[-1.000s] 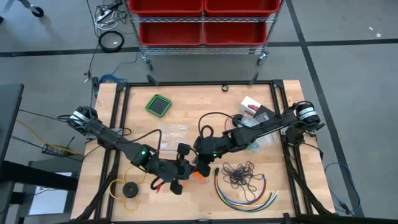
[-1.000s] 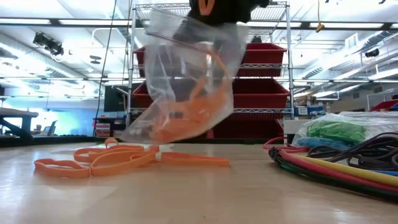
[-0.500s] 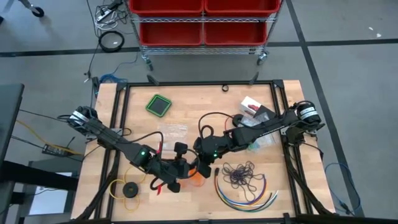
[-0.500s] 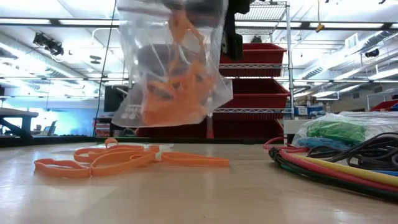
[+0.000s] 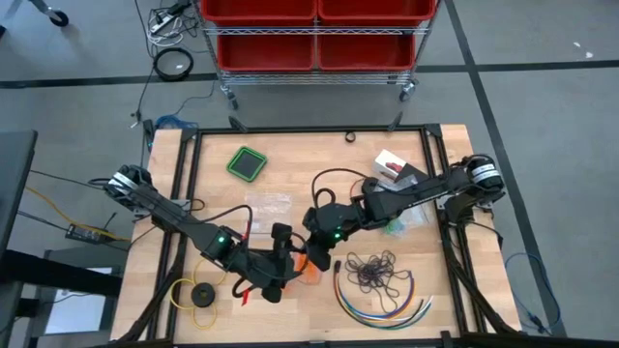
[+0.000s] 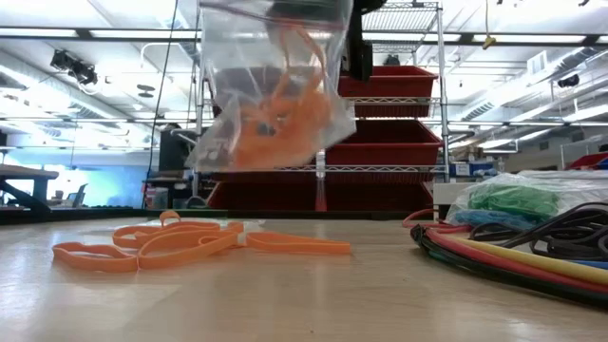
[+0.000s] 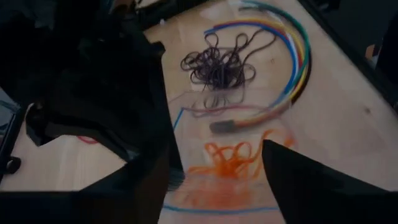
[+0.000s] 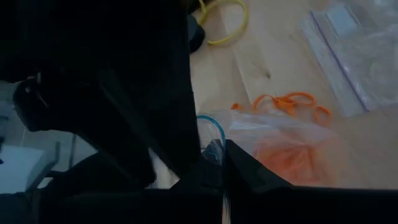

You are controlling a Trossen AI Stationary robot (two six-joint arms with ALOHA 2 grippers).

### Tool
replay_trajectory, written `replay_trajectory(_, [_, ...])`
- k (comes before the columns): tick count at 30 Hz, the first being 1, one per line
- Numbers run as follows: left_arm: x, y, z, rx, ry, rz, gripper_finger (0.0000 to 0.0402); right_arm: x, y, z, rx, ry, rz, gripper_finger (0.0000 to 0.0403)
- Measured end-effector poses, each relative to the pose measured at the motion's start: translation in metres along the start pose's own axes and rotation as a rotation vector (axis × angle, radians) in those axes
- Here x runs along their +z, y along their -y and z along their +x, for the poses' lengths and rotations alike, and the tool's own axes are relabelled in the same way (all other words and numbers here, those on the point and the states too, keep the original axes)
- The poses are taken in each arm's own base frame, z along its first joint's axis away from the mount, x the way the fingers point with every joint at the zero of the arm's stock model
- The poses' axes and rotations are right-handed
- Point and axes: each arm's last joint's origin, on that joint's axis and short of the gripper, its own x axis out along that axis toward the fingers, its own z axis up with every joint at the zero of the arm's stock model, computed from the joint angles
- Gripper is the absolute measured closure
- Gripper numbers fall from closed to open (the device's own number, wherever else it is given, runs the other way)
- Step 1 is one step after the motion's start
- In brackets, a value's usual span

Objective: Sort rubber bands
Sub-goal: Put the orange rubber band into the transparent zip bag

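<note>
Both arms reach inward over the middle of the surface, grippers nearly meeting: the left gripper (image 5: 290, 263) with fingers (image 7: 311, 186) spread wide, the right gripper (image 5: 314, 255) clamped shut, raised.

Clear bag (image 6: 275, 90) of orange rubber bands (image 6: 275, 128) now higher; left pincer (image 5: 287, 274) newly opened.

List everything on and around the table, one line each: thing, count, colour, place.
Clear bag: one, orange bands inside, hanging above the table centre.
Loose orange bands: one bunch, on the wood below the bag.
Dark purple bands: one tangle, front right.
Multicoloured cables: one curved bundle, front right.
Green bands: one bagged bunch, right side.
Green square: one, back left.
Yellow ring: one, black disc, front left.
Red bins: on the shelf behind.
Left gripper: jaws open, beside the bag.
Right gripper: shut on the bag.
</note>
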Motion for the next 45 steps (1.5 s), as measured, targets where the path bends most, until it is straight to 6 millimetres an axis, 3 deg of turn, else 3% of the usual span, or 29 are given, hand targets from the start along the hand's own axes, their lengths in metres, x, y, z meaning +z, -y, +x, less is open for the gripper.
replay_trajectory(6, [0.027, -0.012, -0.026, 0.019, -0.023, -0.031, 0.0137, 0.01, -0.004, -0.03, 0.016, 0.015, -0.011, 0.0403])
replay_trajectory(9, [0.027, -0.014, -0.036, 0.006, -0.097, -0.061, 0.0151, 0.016, -0.005, -0.053, 0.0, 0.029, -0.009, 0.0403])
replay_trajectory(13, [0.011, -0.005, -0.036, -0.076, -0.204, -0.103, 0.0167, 0.019, -0.004, -0.085, -0.025, 0.015, 0.013, 0.0403])
replay_trajectory(19, [-0.035, 0.025, -0.018, -0.166, -0.271, -0.163, 0.0178, 0.009, -0.001, -0.118, -0.097, -0.07, 0.065, 0.0403])
replay_trajectory(23, [-0.073, 0.041, 0.0, -0.237, -0.23, -0.239, 0.0178, -0.001, -0.003, -0.118, -0.096, -0.155, 0.102, 0.0403])
replay_trajectory(29, [-0.12, 0.052, 0.017, -0.311, -0.208, -0.32, 0.0179, -0.012, -0.009, -0.101, -0.074, -0.242, 0.121, 0.0403])
replay_trajectory(36, [-0.139, 0.065, 0.025, -0.328, -0.262, -0.211, 0.0178, -0.016, -0.01, -0.088, -0.079, -0.262, 0.117, 0.0402])
replay_trajectory(45, [-0.156, 0.073, 0.043, -0.27, -0.348, -0.213, 0.0193, -0.015, -0.011, -0.082, -0.061, -0.245, 0.088, 0.0402])
